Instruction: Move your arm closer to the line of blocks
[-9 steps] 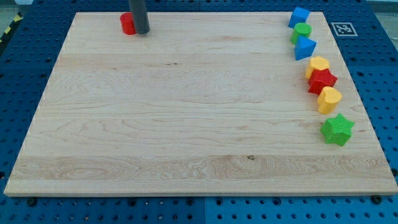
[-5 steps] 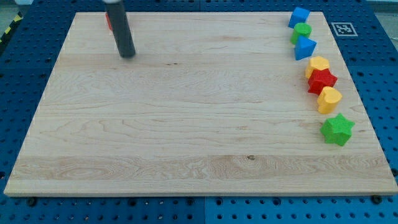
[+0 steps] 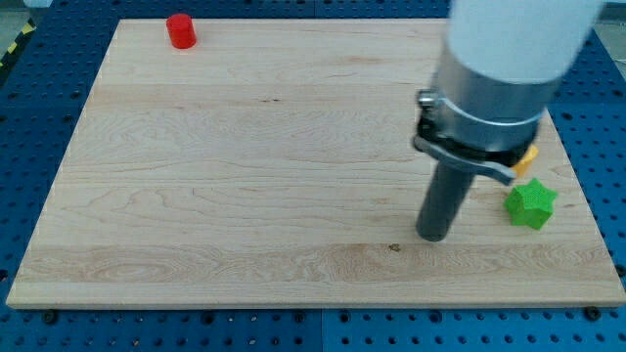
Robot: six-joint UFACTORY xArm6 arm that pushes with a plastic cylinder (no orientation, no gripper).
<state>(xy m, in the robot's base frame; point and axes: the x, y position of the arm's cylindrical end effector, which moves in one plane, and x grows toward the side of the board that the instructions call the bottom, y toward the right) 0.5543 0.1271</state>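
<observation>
Camera view: my tip (image 3: 433, 236) rests on the desk (image 3: 245, 176) at lower right, just left of the green star block (image 3: 530, 204). A sliver of yellow block (image 3: 529, 156) shows beside the arm, which hides the rest of the line. No jaws on this rod. The red cylinder block (image 3: 181, 30) sits upper left.

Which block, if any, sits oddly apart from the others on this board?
The red cylinder sits alone near the view's top left, far from the green star and the yellow block at the right. My tip is left of the star.
</observation>
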